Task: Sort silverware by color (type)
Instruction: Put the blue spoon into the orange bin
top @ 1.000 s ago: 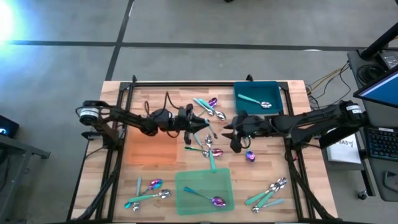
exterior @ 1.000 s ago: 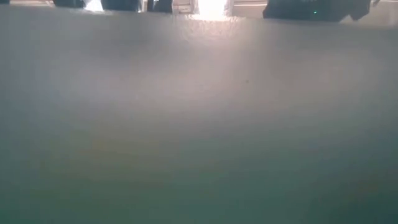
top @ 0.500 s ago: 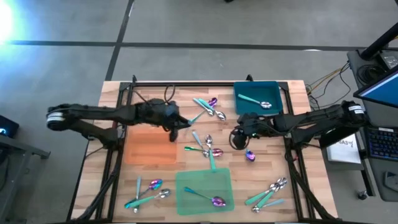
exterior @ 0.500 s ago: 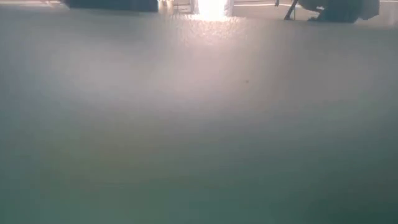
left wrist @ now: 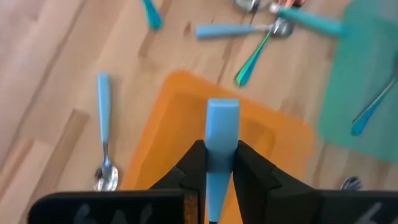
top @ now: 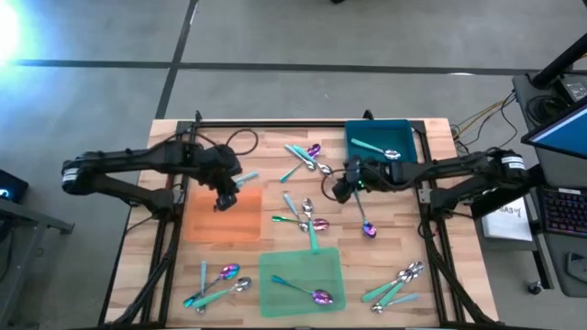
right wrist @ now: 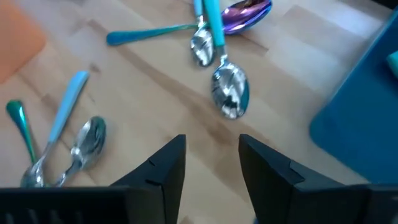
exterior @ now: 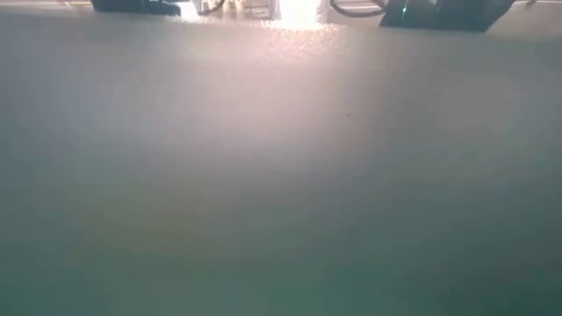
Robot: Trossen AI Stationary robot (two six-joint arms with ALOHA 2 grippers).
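Looking down from above, you are carrying a pale blue utensil (top: 244,179) in the left gripper (top: 227,194) over the orange mat's (top: 220,225) far edge, so the placing step is in hand; next you will likely need to lower and release onto that mat. The right gripper (top: 341,187) is hovering over the wooden table (top: 440,238) near the teal bin (top: 404,139). Silverware is lying scattered at centre (top: 307,220) and in near clusters (top: 218,280), with one piece on the green mat (top: 275,270).

Across the table, the low view is showing only haze.

At the left wrist, the fingers (left wrist: 194,163) are clamped on the blue handle (left wrist: 222,134).

At the right wrist, the fingers (right wrist: 168,165) are standing apart above bare wood, spoons (right wrist: 229,90) lying beyond.
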